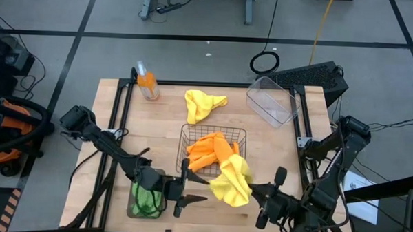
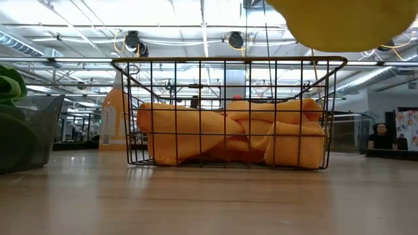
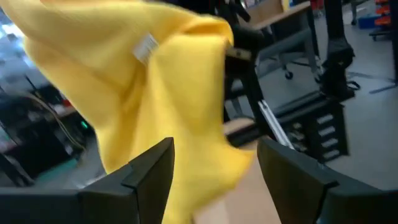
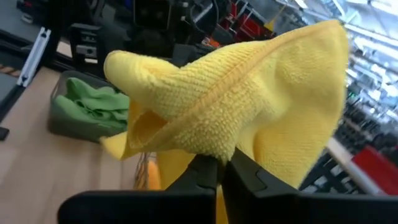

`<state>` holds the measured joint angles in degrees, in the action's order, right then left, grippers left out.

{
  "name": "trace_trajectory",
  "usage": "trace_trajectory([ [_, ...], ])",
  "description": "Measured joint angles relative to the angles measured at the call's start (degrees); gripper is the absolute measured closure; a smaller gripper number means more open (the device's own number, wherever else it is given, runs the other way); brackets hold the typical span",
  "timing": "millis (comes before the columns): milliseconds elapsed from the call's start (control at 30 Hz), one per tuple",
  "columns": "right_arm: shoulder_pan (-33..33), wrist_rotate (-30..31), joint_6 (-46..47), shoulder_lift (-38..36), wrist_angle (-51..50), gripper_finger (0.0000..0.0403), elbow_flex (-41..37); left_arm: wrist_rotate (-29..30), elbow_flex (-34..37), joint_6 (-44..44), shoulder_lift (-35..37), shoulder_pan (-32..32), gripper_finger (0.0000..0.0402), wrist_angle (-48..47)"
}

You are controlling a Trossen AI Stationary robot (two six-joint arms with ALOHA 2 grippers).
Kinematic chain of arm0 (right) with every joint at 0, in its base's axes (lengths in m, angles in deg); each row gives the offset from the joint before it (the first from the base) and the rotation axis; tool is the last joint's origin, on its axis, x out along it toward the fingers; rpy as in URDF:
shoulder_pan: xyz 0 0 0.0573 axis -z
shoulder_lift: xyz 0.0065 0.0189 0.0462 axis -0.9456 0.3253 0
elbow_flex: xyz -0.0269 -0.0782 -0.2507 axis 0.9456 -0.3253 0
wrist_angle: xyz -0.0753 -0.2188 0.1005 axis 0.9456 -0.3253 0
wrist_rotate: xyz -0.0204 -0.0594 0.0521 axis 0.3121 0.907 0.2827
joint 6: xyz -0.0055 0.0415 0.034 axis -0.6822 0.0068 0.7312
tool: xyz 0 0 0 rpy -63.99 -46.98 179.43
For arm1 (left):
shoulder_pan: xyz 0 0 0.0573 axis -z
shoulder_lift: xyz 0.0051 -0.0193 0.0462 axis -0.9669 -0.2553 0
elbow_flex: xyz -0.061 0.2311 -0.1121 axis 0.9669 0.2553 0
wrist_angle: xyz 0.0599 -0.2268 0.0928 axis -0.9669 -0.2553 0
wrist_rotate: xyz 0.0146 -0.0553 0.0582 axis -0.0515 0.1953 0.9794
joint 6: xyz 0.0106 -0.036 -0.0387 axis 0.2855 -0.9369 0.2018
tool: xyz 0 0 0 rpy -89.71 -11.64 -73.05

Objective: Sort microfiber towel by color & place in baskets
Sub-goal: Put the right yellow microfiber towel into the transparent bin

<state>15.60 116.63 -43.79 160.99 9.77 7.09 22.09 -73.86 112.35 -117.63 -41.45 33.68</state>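
My right gripper [image 1: 253, 191] is shut on a yellow towel [image 1: 232, 179] held above the table's near middle; in the low view only its lower edge [image 2: 339, 23] shows, well above the tabletop. My left gripper [image 1: 202, 188] is open just left of that towel, and its fingers [image 3: 149, 168] frame the yellow cloth [image 3: 155, 81] ahead. A second yellow towel [image 1: 203, 103] lies crumpled on the far middle of the table. Orange towels [image 2: 228, 130] fill the wire-mesh basket [image 1: 213, 133]. A green towel [image 1: 146, 198] sits in the grey tray [image 4: 62, 121]. The clear tub [image 1: 272, 101] stands far right. My right gripper pinches the yellow towel between its two fingers [image 4: 208, 171] at a bunched fold [image 4: 217, 140], several layers thick. The fingers come nearly level from the table's right side. The towel is lifted clear of the table and drapes around and below the fingertips.
An orange bottle [image 1: 147, 83] stands at the table's far left. The wire-mesh basket sits in the middle, just beyond both grippers. Bare wood [image 1: 158, 128] shows to the left of the basket and in front of it in the low view.
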Motion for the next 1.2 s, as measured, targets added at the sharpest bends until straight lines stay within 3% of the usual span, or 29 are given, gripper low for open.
trace_trajectory([
  [167,0.97,-1.68,-9.49,0.00,6.96,0.0402,0.00,0.09,0.00,9.15,0.00,0.38,0.0164,4.84],
  [400,5.01,-24.84,-14.75,0.02,15.42,0.0402,0.00,-1.98,-0.02,22.76,0.00,2.49,0.0164,7.98],
  [600,10.01,-33.91,-19.04,0.53,24.36,0.0402,0.00,-6.35,-0.02,29.11,-2.06,4.03,0.0164,8.56],
  [733,12.75,-39.07,-22.91,1.66,29.27,0.0402,0.00,-4.50,-0.02,30.25,-3.25,4.09,0.0154,9.23],
  [867,14.77,-41.07,-25.36,2.75,31.97,0.0402,0.00,-3.76,-0.02,30.95,-3.69,4.11,0.0114,9.23],
  [1033,16.94,-46.87,-25.43,3.21,33.34,0.0402,0.00,3.51,-0.02,31.83,-3.72,3.92,0.0055,10.93],
  [1200,18.45,-52.30,-22.92,3.21,34.77,0.0402,0.00,9.53,-0.02,31.76,-3.75,2.49,0.0044,12.31],
])
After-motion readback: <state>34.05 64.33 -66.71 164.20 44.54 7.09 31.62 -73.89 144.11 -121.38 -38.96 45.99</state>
